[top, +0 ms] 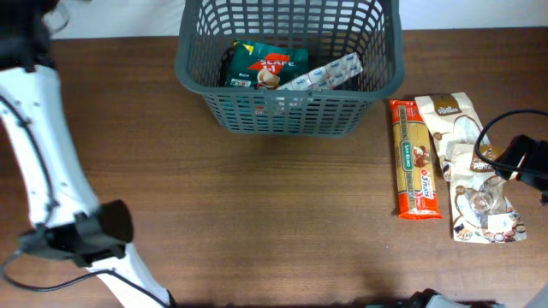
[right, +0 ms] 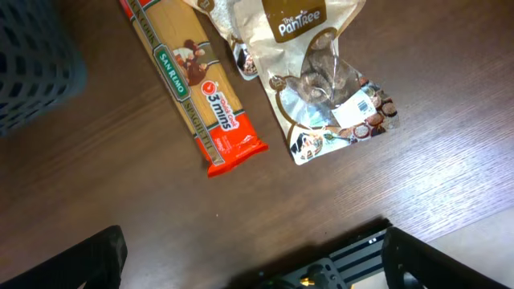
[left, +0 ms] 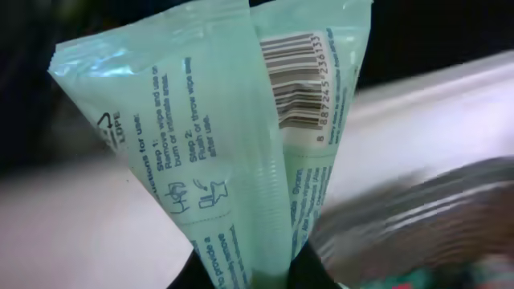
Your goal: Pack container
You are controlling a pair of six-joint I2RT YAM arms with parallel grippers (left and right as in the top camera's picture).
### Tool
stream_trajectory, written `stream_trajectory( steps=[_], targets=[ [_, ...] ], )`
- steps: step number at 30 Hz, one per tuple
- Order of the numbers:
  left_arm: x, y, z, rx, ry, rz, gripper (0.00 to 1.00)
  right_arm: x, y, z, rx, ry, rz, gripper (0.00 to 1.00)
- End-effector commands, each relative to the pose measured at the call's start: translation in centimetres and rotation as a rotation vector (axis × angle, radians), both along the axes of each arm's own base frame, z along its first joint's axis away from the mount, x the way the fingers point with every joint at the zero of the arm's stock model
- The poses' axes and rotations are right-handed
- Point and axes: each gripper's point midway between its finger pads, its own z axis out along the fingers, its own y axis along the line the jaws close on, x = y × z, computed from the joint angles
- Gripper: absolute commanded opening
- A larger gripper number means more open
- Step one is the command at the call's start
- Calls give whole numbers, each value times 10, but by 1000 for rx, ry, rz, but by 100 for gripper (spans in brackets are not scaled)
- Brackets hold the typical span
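Observation:
The dark grey container [top: 289, 92] stands at the back centre of the table. It holds a green snack packet [top: 261, 67] and a white and blue packet [top: 330, 73]. My left gripper [left: 257, 277] is shut on a mint-green wipes packet [left: 217, 136], which fills the left wrist view; in the overhead view this gripper is out of frame at the top left. My right gripper [right: 257, 241] is open and empty above the bare table, near an orange spaghetti packet [right: 197, 88] and a PanTree packet [right: 321, 72]. It shows at the right edge of the overhead view [top: 522, 158].
The spaghetti packet [top: 415, 162] and two white and gold PanTree packets [top: 454, 120] [top: 484, 201] lie right of the container. A corner of the container [right: 32, 56] shows in the right wrist view. The left arm's base [top: 86, 235] stands at the front left.

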Motion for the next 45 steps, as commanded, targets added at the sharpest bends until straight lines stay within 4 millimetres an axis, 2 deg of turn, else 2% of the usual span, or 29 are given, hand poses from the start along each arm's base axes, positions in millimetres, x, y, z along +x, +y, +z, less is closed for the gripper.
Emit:
stream_trajectory(
  steps=[1,4,6,8,11,12,15,19,20,21,22,23,25,27,31,33,35,37,39,40,42,45],
  targets=[
    [-42,-118,46,165,-220,-358,2,-3,0,2,-2,-4,-4,99],
    [-55,-183,39,226,-267,-503,2,-3,0,2,-2,-4,-4,99],
    [-59,-218,24,253,-263,-580,2,-3,0,2,-2,-4,-4,99],
    [-58,-244,5,266,-240,-638,2,-3,0,2,-2,-4,-5,99],
    [-48,-278,-38,253,-146,-703,1,-3,0,2,-2,-4,-5,99],
    [-38,-293,-73,245,-65,-736,1,-3,0,2,-2,-4,-4,99],
    [-23,-305,-123,227,59,-757,2,-3,0,2,-2,-4,-5,99],
    [0,-305,-179,196,222,-700,1,-3,0,2,-2,-4,-4,99],
    [4,-303,-191,191,263,-674,9,-3,0,2,-2,-4,-5,99],
    [6,-301,-199,189,292,-658,43,-3,0,2,-2,-4,-4,99],
    [8,-300,-205,184,318,-641,82,-3,0,2,-2,-4,-4,99],
    [9,-299,-208,187,327,-637,99,-3,0,2,-2,-4,-4,99],
    [9,-299,-207,187,321,-635,99,-3,0,2,-2,-4,-4,99],
    [8,-298,-197,188,299,-633,99,-3,0,2,-2,-4,-4,99],
    [5,-284,-150,205,211,-570,99,-3,0,2,-2,-4,-4,99],
    [5,-266,-119,200,181,-464,99,-3,0,2,-2,-4,-4,99],
    [4,-232,-88,198,170,-283,99,-3,0,2,-2,-4,-4,99],
    [-3,-184,-60,187,183,-38,99,-3,0,2,-2,-4,-4,99],
    [-22,-138,-39,182,204,169,99,-3,0,2,-2,-4,-4,99],
    [-43,-106,-28,181,227,296,99,-3,0,2,-2,-4,-5,99],
    [-66,-81,-20,176,254,380,99,-3,0,2,-2,-4,-4,99],
    [-115,-35,-10,145,315,530,99,-3,0,2,-2,-4,-4,99]
  ],
)
